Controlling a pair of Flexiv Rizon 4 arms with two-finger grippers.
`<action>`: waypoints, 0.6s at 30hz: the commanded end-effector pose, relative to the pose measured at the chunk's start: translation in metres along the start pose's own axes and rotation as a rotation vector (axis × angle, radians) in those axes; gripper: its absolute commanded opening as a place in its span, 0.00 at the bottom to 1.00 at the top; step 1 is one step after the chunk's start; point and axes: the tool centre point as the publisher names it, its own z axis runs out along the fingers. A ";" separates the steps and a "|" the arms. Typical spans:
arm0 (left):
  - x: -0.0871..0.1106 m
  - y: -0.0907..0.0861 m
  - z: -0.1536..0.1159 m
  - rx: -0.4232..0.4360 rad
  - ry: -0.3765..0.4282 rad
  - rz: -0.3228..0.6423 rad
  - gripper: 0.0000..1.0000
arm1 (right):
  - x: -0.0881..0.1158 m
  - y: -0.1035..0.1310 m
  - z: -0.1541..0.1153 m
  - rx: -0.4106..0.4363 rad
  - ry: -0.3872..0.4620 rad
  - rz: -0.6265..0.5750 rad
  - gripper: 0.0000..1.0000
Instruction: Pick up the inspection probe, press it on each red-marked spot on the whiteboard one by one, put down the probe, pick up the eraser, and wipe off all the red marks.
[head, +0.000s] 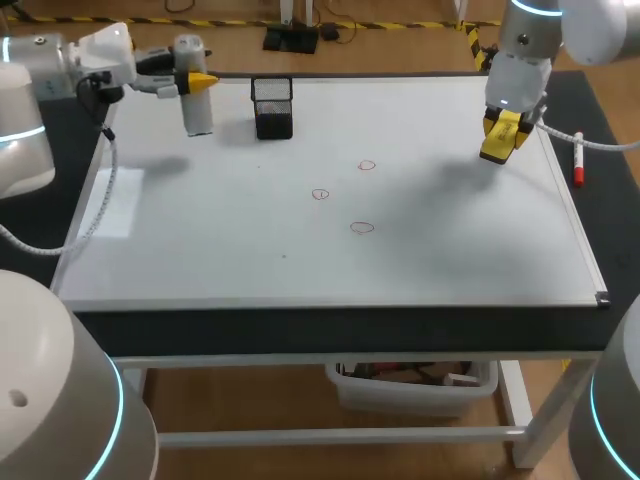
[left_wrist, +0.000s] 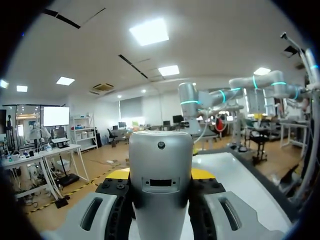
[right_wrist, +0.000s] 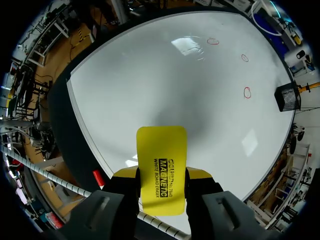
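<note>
- Left gripper (head: 200, 80) is clamped on the probe (head: 197, 110), one finger on either side. It holds the probe over the far left corner of the whiteboard (head: 220, 240). The probe's long axis runs roughly upright and crosswise to the fingers. Its lower end is held clear above the board.
- Black mesh holder (head: 272, 107) stands just beside the probe, at the far edge.
- Three red marks (head: 320, 194) sit unwiped near the board's middle, well apart from both arms.
- Right gripper (right_wrist: 161, 172) is clamped on the yellow eraser (right_wrist: 161, 165) over the board's far right part. The eraser's long axis runs out along the fingers, toward the board.
- Key relation: the marks lie leftward of the eraser, toward the board's middle. The right arm is the nearer one.
- The eraser's wiping face is hidden, and a shadow beneath suggests it is raised off the board.
- Red marker (head: 577, 160) lies beside the board's right edge.
</note>
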 end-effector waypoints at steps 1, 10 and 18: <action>-0.010 -0.001 -0.010 0.002 -0.007 -0.001 0.00 | 0.000 -0.001 -0.001 0.001 0.004 -0.002 0.00; -0.025 0.009 -0.024 0.010 -0.046 -0.013 0.00 | 0.000 -0.001 -0.001 0.001 0.004 -0.002 0.00; -0.026 0.014 -0.033 0.021 -0.070 -0.031 0.00 | 0.000 -0.001 -0.001 0.001 0.004 -0.002 0.00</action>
